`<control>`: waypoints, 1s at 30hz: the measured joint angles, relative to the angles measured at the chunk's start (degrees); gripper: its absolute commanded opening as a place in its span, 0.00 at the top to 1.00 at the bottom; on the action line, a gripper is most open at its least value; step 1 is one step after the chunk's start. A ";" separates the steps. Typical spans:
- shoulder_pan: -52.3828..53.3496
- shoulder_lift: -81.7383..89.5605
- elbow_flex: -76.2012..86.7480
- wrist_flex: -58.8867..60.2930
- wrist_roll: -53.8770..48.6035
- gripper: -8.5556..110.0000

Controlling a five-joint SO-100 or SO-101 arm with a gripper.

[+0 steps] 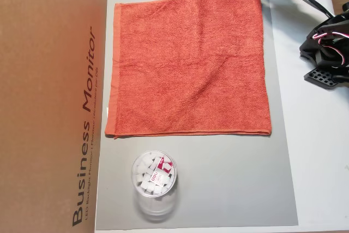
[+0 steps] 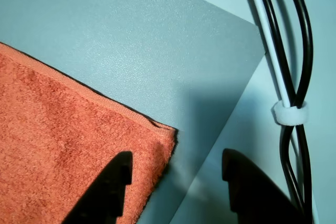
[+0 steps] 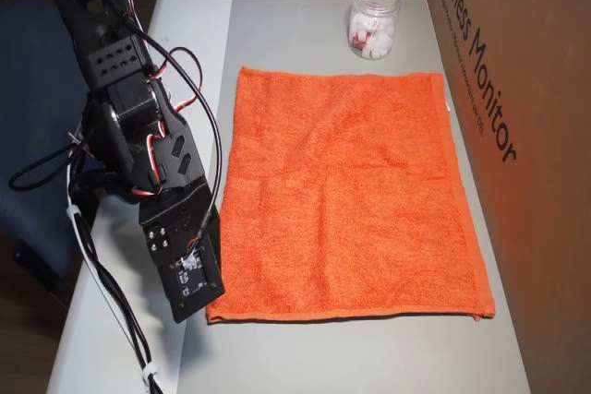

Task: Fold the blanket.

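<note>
Blanket (image 1: 188,64): orange-red terry cloth, spread flat and folded in half on the grey mat (image 1: 218,189); one fold already made, by the look of it.
Blanket position: fills most of the mat's width; one hemmed edge just beside the cardboard box (image 1: 49,102), the tub (image 1: 154,184) near another edge but apart from it.
Blanket corner: in the wrist view (image 2: 157,135), lying flat at the mat's edge, hem slightly thickened.
Arm (image 3: 138,154): beside the mat on the white desk (image 3: 120,339), reaching over the blanket's near-left corner as an overhead view (image 3: 222,306) shows it.
Jaws: spread apart and empty (image 2: 176,174); one fingertip over the cloth just inside the corner, the other over bare mat past the edge. Hovering, not touching the cloth.
Step in hand: likely lining up to pinch the corner before dragging it across.
Risk, grasp: corner lies flat against the mat, so closing too high would catch only loops of pile or nothing; closing too low could pinch the mat along with the cloth and lift both.
Risk, slip: terry is limp and thick at the hem; a shallow bite near the very tip may slide out mid-drag.
Risk, cables (image 2: 286,77): black and white leads, banded together, run close beside the far fingertip; a sideways swing could snag them.
Risk, tub: clear, light, holding small white pieces; a wide sweep of dragged cloth could knock it over.
Risk, fold: pulling one corner alone may bunch the cloth instead of laying an even crease.
</note>
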 measured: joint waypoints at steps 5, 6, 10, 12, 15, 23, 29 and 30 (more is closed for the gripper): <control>0.00 -1.58 2.29 -4.04 -0.88 0.78; 0.00 -1.76 2.46 -4.66 -1.23 0.78; 0.00 -4.31 2.46 -5.27 -2.11 0.78; -0.09 -6.24 2.55 -5.45 -1.76 0.78; -0.44 -8.26 2.55 -5.45 -2.20 0.78; -1.41 -11.34 2.55 -5.45 -2.20 0.78; -2.99 -11.60 2.55 -5.45 -2.02 0.78; -3.69 -11.60 2.55 -5.45 -2.20 0.78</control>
